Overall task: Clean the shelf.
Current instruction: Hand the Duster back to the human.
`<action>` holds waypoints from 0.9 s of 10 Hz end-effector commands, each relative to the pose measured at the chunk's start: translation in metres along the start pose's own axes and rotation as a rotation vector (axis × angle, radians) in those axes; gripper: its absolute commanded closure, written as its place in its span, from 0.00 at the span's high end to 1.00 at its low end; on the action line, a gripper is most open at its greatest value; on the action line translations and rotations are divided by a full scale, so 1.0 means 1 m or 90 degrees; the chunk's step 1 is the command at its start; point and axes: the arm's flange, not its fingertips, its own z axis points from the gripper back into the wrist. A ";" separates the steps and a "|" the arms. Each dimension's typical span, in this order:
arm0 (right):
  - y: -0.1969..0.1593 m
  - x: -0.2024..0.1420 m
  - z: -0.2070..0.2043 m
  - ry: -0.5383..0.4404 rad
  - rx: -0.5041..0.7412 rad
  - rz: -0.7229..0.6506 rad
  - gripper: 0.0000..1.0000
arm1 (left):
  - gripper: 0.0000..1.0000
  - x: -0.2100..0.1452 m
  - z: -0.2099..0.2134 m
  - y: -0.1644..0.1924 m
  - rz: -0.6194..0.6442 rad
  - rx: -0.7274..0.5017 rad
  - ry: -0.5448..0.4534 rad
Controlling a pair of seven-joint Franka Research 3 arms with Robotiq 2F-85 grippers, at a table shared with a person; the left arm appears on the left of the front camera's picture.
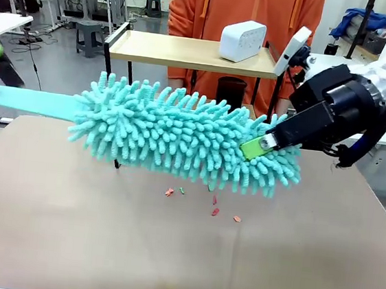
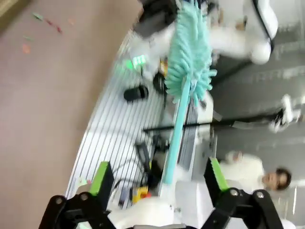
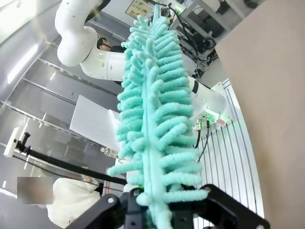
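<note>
1. Scattered on the brown tabletop (image 1: pixel 168 252), a few small red and green scraps (image 1: pixel 215 212) are lying just below the duster.
2. Above them, a turquoise microfibre duster (image 1: pixel 180 140) is hanging roughly level across the middle of the front view, its flat handle (image 1: pixel 25 101) running off to the picture's left.
3. From the right, the right gripper (image 1: pixel 262 146) is clamping the fluffy end of the duster, a green pad (image 1: pixel 251 148) pressing into the fibres; its wrist view is showing the fingers closed tight on the duster's base (image 3: pixel 157 210).
4. Over on the left, the left gripper (image 2: pixel 159 179) is standing with its jaws spread wide; the duster's handle (image 2: pixel 174 138) is passing between the green pads (image 2: pixel 101 177), touching neither.
5. Behind the duster, the shelf (image 1: pixel 189 51) is sitting at the far side, a white box (image 1: pixel 242 41) resting on its top board.
6. A person in an orange hoodie (image 1: pixel 245 8) is standing just behind the shelf.
</note>
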 end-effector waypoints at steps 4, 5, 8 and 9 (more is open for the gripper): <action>0.038 -0.054 0.134 -0.228 -0.016 0.032 0.00 | 1.00 -0.065 0.080 0.046 0.171 -0.086 -0.659; 0.053 -0.076 0.170 -0.343 -0.064 0.014 0.00 | 1.00 -0.061 0.073 0.070 0.194 -0.095 -0.742; 0.054 -0.156 0.243 -0.641 -0.095 -0.067 0.00 | 1.00 -0.036 0.050 0.113 0.249 -0.042 -0.772; 0.038 -0.190 0.258 -0.731 -0.091 -0.131 0.00 | 1.00 -0.029 0.043 0.120 0.326 -0.007 -0.683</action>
